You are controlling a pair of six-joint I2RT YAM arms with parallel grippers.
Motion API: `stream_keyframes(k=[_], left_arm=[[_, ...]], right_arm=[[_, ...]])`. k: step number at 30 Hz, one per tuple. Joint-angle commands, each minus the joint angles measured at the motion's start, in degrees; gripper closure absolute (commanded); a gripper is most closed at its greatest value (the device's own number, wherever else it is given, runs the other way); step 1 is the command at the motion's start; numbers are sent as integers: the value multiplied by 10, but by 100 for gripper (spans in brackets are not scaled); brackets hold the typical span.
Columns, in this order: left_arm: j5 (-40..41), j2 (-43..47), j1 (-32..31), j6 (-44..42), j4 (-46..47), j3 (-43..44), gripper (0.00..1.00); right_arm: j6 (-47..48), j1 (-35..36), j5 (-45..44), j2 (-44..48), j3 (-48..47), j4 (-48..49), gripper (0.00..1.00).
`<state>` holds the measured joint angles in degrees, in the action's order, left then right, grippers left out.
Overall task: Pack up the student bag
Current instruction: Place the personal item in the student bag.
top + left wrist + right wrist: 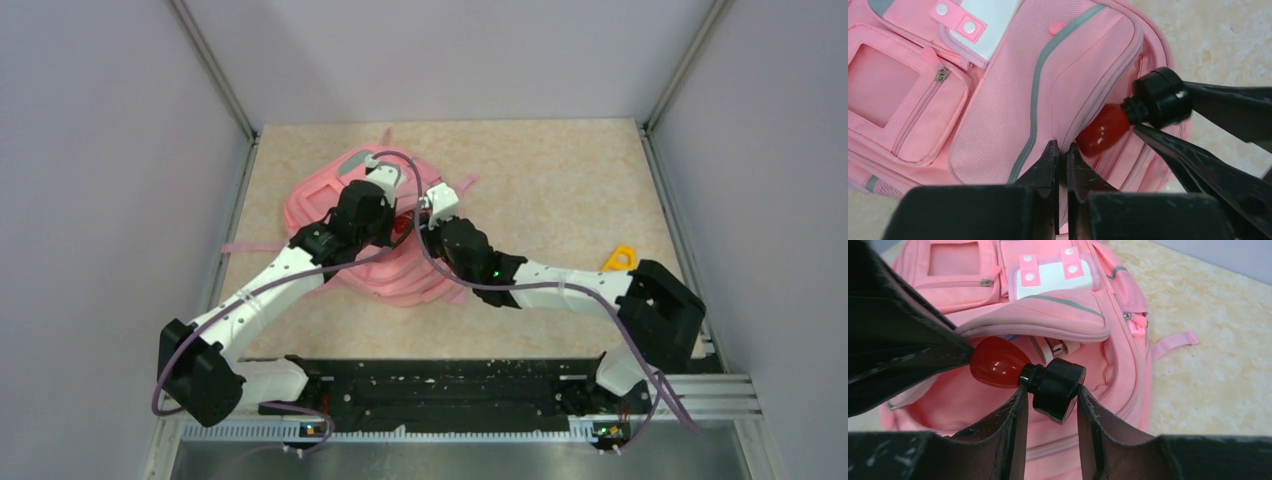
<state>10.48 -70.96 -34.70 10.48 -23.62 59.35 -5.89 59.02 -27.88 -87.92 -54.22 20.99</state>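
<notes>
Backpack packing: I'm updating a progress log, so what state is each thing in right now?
backpack: main compartment open, flap held up.
bottle: red, capped, body poking into the backpack's opening.
left claw: shut on the backpack's flap edge.
right claw: shut on the bottle's black cap.
yellow thing: lying on the table, outside the backpack.

**A meeting over the pink bag (320, 205)**

The bag lies on the tan worktop (560, 180). The left pincer (388, 222) and right pincer (425, 215) are close together over it, a red thing (403, 229) between them. A yellow thing (620, 258) lies by the right arm (570, 285).
</notes>
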Motion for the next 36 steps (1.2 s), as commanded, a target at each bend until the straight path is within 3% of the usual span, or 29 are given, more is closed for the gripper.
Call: stream_keyframes(k=[1,11,12,17,21,24,31,36], left_arm=[[-15,28,-7,8,57,20,100],[-13,28,-7,5,57,19,100],[-13,29,-7,4,57,19,100],[-14,28,-7,4,57,19,100],[-14,28,-7,4,58,19,100],[-13,27,-7,4,57,18,100],[-12,21,-7,5,58,18,100],[-7,29,-7,5,59,15,100]], right_arm=[[55,-13,90,-53,-53,68,100],[49,-17,166,-126,-87,91,100],[47,-17,165,-129,-89,92,97],[48,-17,164,-130,-85,96,62],[56,-17,159,-125,-78,98,46],[56,-17,162,-117,-71,99,40],[35,-17,177,-54,-28,85,36],[11,-17,171,13,47,78,23]])
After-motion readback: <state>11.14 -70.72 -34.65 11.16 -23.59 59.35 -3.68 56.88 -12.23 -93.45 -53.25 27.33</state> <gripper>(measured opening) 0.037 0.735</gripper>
